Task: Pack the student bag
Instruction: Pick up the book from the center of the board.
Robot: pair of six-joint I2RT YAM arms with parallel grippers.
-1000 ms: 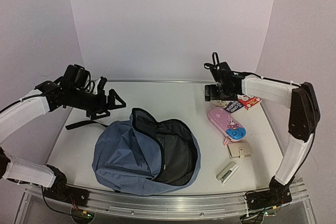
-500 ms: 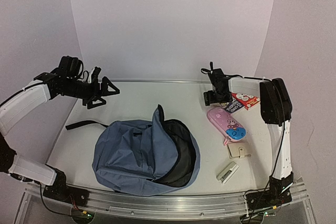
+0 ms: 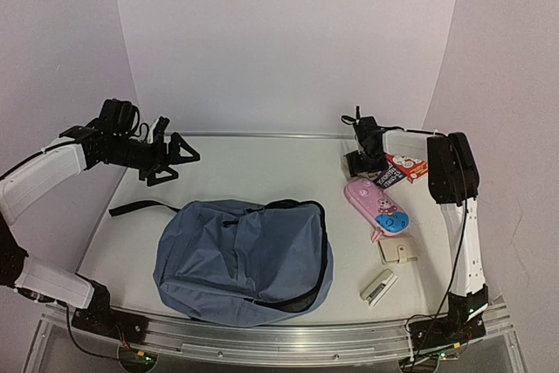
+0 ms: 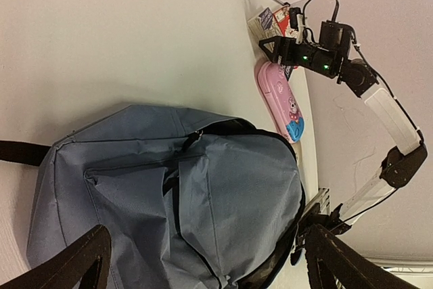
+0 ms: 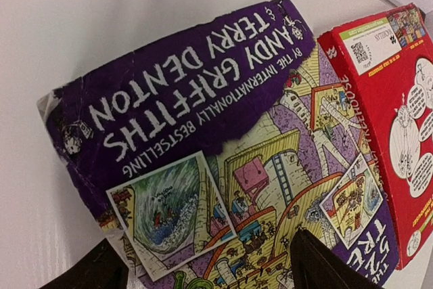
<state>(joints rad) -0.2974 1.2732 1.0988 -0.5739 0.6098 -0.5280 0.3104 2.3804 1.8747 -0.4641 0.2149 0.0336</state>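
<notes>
Student bag (image 3: 236, 255) flopped flat, interior hidden; left claw (image 3: 182, 163) wide open, right claw (image 3: 359, 164) open above purple book (image 5: 203, 133).

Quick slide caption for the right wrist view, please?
Right gripper, wide open, above a purple Andy Griffiths paperback beside a red book.

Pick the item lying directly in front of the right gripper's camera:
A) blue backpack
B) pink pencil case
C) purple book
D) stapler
C: the right wrist view is filled by the purple book, framed between the fingers of the right gripper, with a red book at its side.
</notes>
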